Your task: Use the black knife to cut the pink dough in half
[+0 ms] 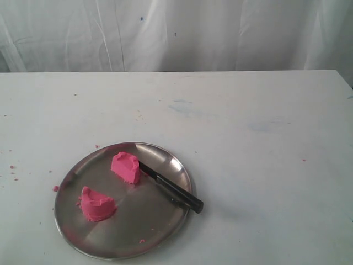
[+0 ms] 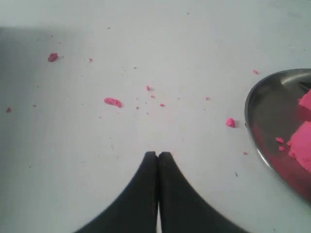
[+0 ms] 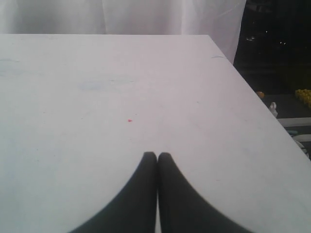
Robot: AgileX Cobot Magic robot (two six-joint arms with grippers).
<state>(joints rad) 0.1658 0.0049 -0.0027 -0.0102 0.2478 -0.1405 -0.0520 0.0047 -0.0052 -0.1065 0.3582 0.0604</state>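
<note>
The pink dough lies in two half-round pieces on the steel plate (image 1: 160,232): one piece (image 1: 126,167) at the plate's far side, the other (image 1: 97,205) nearer its left front. The black knife (image 1: 172,188) rests across the plate's right rim, blade tip against the far piece, handle end over the table. Neither arm shows in the exterior view. My left gripper (image 2: 158,154) is shut and empty over bare table, with the plate (image 2: 257,136) and a dough edge (image 2: 301,145) off to one side. My right gripper (image 3: 157,155) is shut and empty over bare white table.
Tiny pink crumbs (image 2: 112,101) are scattered on the table left of the plate, with one (image 1: 55,188) beside its rim. A white curtain (image 1: 176,33) hangs behind the table. The table's right edge (image 3: 252,92) drops to a dark floor area.
</note>
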